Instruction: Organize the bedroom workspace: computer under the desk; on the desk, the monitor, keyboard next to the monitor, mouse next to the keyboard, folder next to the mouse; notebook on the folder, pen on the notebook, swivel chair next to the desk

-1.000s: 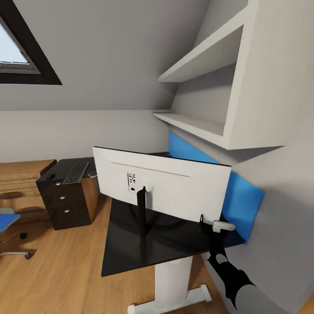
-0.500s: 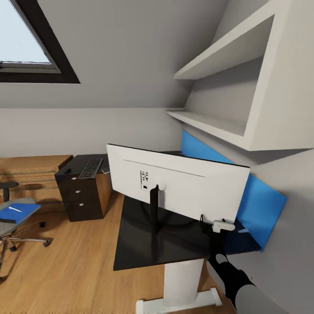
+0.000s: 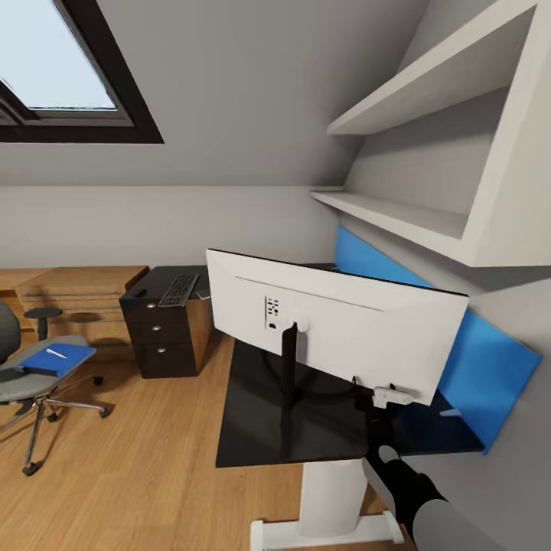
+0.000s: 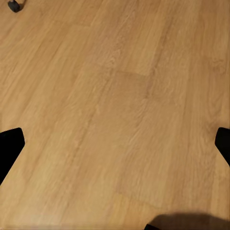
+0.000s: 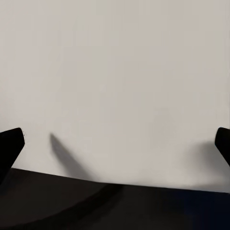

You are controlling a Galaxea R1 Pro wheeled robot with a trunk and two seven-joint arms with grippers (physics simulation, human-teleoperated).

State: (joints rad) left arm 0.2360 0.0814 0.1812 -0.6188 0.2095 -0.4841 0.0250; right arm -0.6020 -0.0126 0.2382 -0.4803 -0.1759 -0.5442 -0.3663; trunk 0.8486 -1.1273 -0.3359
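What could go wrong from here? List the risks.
The right end effector sits at the monitor's lower back edge, near the desk edge; a push could tip the monitor. The pen lies loose on the folder on the swivel chair; it may roll off.

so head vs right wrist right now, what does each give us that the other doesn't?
Head view: the swivel chair with the blue folder and pen on its seat, the keyboard on the dark drawer unit, the wall shelves.
Right wrist view: the right gripper's open fingertips, wide apart and close to the panel.
Shared: the monitor pale back and the black desk top.
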